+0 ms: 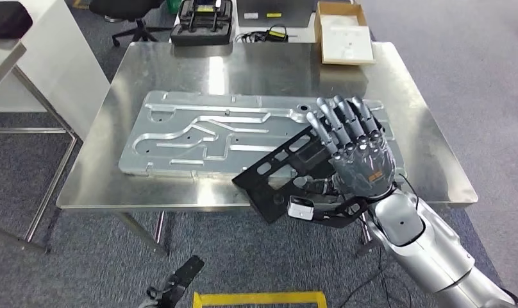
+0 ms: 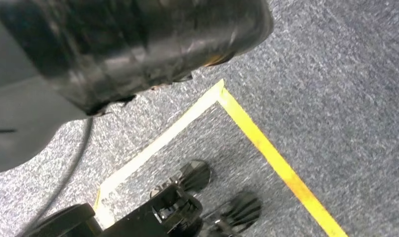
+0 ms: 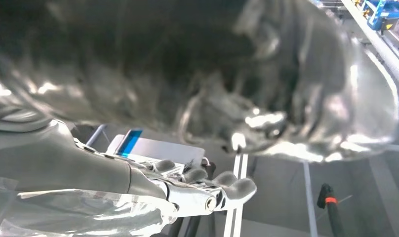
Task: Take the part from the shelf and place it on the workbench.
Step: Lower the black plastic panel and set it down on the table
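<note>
Right robot hand [image 1: 354, 151] open at black part [image 1: 279, 172] over workbench [image 1: 429, 154] edge

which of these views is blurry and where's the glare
Head view: sharp, with a bright glare streak on the steel workbench behind the grey machined plate; the right hand and black part are crisp. Left wrist view: near dark body blurred, floor with yellow tape clearer. Right wrist view: smeared reflections in the metal overhead.
</note>
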Motion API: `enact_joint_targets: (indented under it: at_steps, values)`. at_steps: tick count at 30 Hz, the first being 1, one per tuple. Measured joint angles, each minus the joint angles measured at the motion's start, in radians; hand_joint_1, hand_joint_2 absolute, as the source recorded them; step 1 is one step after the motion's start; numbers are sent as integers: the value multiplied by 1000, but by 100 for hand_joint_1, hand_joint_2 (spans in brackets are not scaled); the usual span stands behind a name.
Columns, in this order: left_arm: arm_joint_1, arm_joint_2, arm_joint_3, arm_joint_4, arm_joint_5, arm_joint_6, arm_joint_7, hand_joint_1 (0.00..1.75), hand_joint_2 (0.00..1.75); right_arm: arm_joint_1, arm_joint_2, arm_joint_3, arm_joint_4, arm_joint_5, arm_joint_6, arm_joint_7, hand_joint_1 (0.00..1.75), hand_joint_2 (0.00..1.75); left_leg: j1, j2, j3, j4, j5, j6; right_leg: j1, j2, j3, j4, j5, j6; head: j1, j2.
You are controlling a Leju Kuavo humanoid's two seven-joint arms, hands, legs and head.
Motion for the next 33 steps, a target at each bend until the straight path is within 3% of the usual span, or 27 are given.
enact_joint_targets:
  at_steps: [1,2,3,4,5,6,8,9,11,12,13,16,17,19,20,22,24,26,27,28,29,31,32,33]
  values:
    - [0,0,0,0,1,1,-1,0,0,7,0,-4,-7,0,0,1,0,0,-1,0,-14,1,11,1,0,0,-12,65,-38,1,1,0]
    - [0,0,0,0,1,2,-1,0,0,13,1,-7,-13,0,0,1,0,0,-1,0,-30,3,21,1,0,0,-15,116,-52,3,2,0]
    - [0,0,0,0,2,3,-2,0,0,19,1,-9,-18,0,0,1,0,0,-1,1,-46,6,32,0,-1,0,-6,140,-42,4,2,0]
    - [0,0,0,0,2,3,-2,0,0,22,1,-10,-24,0,0,2,0,0,-1,1,-63,10,41,-3,-2,0,18,131,-16,5,2,0]
    - [0,-1,0,0,3,4,-2,0,0,24,2,-11,-30,0,0,2,0,0,0,1,-79,16,49,-6,-3,0,59,90,10,6,2,0]
    - [0,-1,0,0,4,6,-2,0,0,25,2,-15,-38,0,0,2,0,0,-1,0,-95,25,56,-11,-3,0,110,27,17,6,2,0]
    - [-2,-1,0,0,5,9,-2,0,0,32,6,-26,-58,0,-1,1,0,0,-3,0,-116,39,69,-23,0,1,188,-91,-5,2,2,0]
    - [-2,-1,0,0,6,11,-2,0,0,39,9,-33,-67,0,-1,-1,0,0,-4,-1,-122,41,77,-29,4,2,204,-121,-18,-2,2,0]
    - [-3,-1,0,0,8,15,-2,0,0,59,17,-44,-84,0,-1,-4,0,0,-2,-2,-127,41,89,-41,5,0,198,-128,-10,-14,4,0]
    - [-3,-1,0,0,8,16,-2,0,0,70,24,-49,-94,0,-1,-5,0,0,0,-3,-134,50,77,-47,4,-1,191,-129,0,-22,4,0]
    - [-3,-1,0,0,9,18,-1,0,0,81,32,-55,-104,0,-1,-4,0,0,1,-3,-144,75,46,-53,2,-3,181,-130,11,-31,2,0]
    - [-5,-2,0,0,14,27,-2,0,0,119,59,-84,-144,0,-1,-2,0,0,5,-3,-185,239,-95,-65,4,-4,142,-131,45,-45,-3,0]
    - [-5,-2,0,0,16,30,-2,0,0,136,68,-95,-159,0,-1,-1,0,0,6,-3,-189,290,-112,-67,5,-4,127,-131,56,-46,-4,0]
    - [-4,-3,1,0,20,37,-2,0,0,169,87,-116,-187,0,-1,-1,0,0,6,-3,-160,317,-84,-64,10,-4,96,-130,79,-47,-4,0]
    - [-5,-3,1,0,21,39,-2,0,0,183,95,-126,-201,0,-1,-2,0,0,5,-3,-123,284,-58,-58,13,-3,82,-130,91,-46,-4,0]
    - [-8,-3,2,0,23,44,-2,0,0,208,113,-147,-229,0,-1,-3,0,0,-2,-4,-10,146,-51,-38,16,-2,62,-129,112,-42,-4,0]
    - [-12,-3,5,-1,24,47,-2,0,0,233,128,-164,-253,0,-1,-3,0,0,-10,-4,65,34,-75,-26,15,-4,56,-134,132,-33,-4,0]
    - [-10,-4,8,-1,25,50,-2,0,0,260,141,-177,-272,0,-1,0,0,0,-14,-3,68,5,-65,-21,11,-6,54,-144,151,-22,-4,0]
    - [-7,-4,9,-1,26,52,-1,0,0,274,148,-183,-280,0,-1,5,0,0,-13,-1,63,-2,-52,-15,9,-5,50,-141,144,-16,-5,0]
    - [-4,-5,9,-1,28,54,0,0,0,288,154,-188,-288,0,-1,12,0,0,-11,2,56,-6,-38,-9,9,-3,43,-126,119,-12,-4,0]
    - [-1,-5,10,0,29,57,1,0,0,302,160,-194,-295,0,-1,20,0,0,-8,5,46,-10,-24,-2,8,-2,32,-93,73,-8,-2,0]
    - [1,-5,11,0,34,61,1,0,0,330,172,-206,-310,-8,-1,21,0,0,-8,7,16,-8,1,4,6,-1,3,24,-34,-4,2,0]
    - [3,-6,12,0,37,63,1,0,0,346,182,-214,-316,-21,-1,3,0,0,-8,7,-3,-7,14,4,5,-1,-6,86,-62,-1,3,0]
    - [7,-6,13,0,40,66,0,0,0,364,197,-227,-322,-45,-1,-41,0,0,-7,8,-22,-5,27,2,4,-1,-5,129,-64,1,3,0]
